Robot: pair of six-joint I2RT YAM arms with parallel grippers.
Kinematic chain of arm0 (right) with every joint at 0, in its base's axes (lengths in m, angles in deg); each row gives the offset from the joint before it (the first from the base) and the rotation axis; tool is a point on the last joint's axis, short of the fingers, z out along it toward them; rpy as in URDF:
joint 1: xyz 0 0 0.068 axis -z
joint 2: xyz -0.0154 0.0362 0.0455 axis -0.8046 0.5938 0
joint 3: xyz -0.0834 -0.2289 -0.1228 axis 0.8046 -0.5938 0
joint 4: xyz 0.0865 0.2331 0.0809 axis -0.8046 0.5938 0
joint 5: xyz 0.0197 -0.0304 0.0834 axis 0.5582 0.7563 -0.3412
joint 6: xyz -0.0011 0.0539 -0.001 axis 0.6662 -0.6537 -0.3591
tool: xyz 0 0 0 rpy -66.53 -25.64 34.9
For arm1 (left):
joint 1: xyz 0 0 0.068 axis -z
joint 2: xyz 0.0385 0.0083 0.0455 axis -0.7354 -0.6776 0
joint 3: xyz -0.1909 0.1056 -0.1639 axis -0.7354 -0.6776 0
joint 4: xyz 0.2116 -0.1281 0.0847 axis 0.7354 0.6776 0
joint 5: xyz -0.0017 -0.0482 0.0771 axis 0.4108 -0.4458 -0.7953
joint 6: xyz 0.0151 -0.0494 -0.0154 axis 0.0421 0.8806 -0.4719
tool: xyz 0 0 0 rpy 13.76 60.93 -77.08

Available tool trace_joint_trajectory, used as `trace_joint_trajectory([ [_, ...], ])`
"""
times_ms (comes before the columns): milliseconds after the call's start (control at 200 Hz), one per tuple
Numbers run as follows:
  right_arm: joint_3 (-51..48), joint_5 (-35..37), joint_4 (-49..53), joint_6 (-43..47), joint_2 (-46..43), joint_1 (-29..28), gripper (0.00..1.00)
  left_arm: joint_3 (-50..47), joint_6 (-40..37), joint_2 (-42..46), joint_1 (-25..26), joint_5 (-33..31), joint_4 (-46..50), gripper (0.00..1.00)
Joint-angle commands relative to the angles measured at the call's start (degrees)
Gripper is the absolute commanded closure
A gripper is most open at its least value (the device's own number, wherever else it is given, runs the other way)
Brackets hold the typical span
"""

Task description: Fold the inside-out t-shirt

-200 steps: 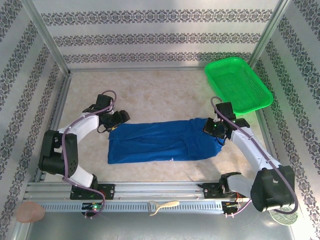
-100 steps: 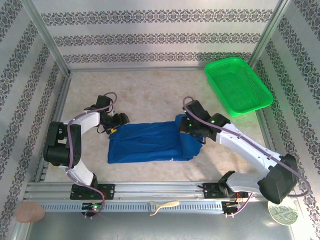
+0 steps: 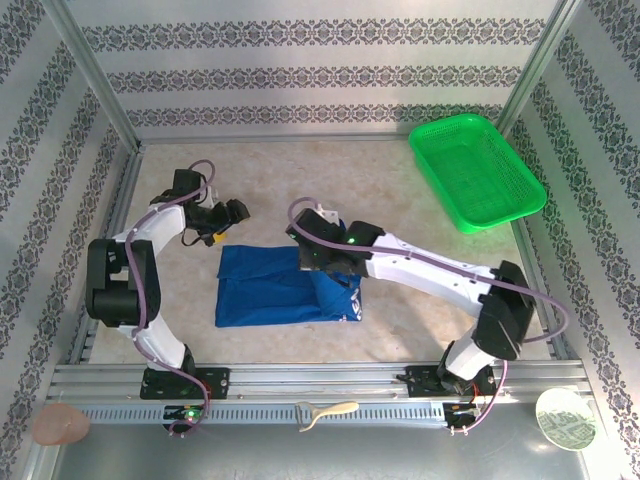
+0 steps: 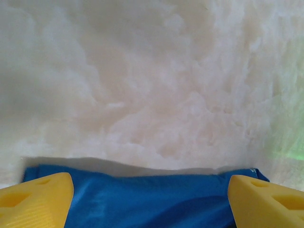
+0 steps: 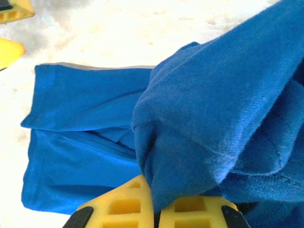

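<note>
The blue t-shirt (image 3: 268, 292) lies on the beige table (image 3: 300, 180), left of the middle, with its right end raised above the lower layer. The right gripper (image 3: 318, 258) has its yellow fingers (image 5: 118, 205) pressed together on this bunched fold of cloth. The left gripper (image 3: 228, 214) hangs just beyond the shirt's far left corner with its jaws wide apart and nothing between them, and the green basket (image 3: 478, 170) stands well apart at the far right.

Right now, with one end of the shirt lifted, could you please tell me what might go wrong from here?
The right gripper pinches a bunched wad of the t-shirt, so the fold may land wrinkled or uneven. The left gripper is open by the far edge, holding nothing, so the lower layer could slide if dragged.
</note>
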Motion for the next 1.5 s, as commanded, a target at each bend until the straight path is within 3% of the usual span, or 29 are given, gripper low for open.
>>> trace_joint_trajectory([
  [0,5.27,2.91,1.64,-2.87,4.14,-2.31,1.00,2.09,-1.31,-2.45,-1.46,2.93,1.29,0.15],
  [395,18.13,0.01,1.01,-8.16,20.96,-6.08,1.00,3.00,0.82,-7.36,-4.43,5.79,-1.94,0.15],
  [470,22.01,-2.85,-0.75,-7.22,24.82,-6.35,0.65,4.32,0.47,-8.79,-5.12,5.93,-1.71,0.15],
  [520,25.45,-5.40,-2.10,-5.29,26.91,-6.49,0.51,5.36,0.14,-9.67,-5.95,5.96,-1.42,0.15],
  [694,33.70,-11.56,-5.65,4.23,25.26,-7.65,0.44,10.28,-1.17,-11.28,-8.55,7.02,0.28,0.15],
  [799,27.00,-9.85,-6.95,5.82,17.63,-7.27,0.43,11.49,-1.23,-9.55,-8.67,8.03,1.28,0.15],
  [949,7.02,-5.90,-9.61,6.35,5.02,-4.99,0.40,7.97,-0.13,-3.91,-7.13,10.12,1.06,0.14],
  [1099,-9.51,-5.62,-13.58,5.55,-3.66,-2.35,0.33,2.38,-3.33,3.00,-3.46,8.14,4.27,0.14],
  [1494,-17.90,-9.89,-20.95,4.02,-0.74,-2.07,0.31,-6.50,-7.24,11.08,6.82,-2.23,11.55,0.13],
])
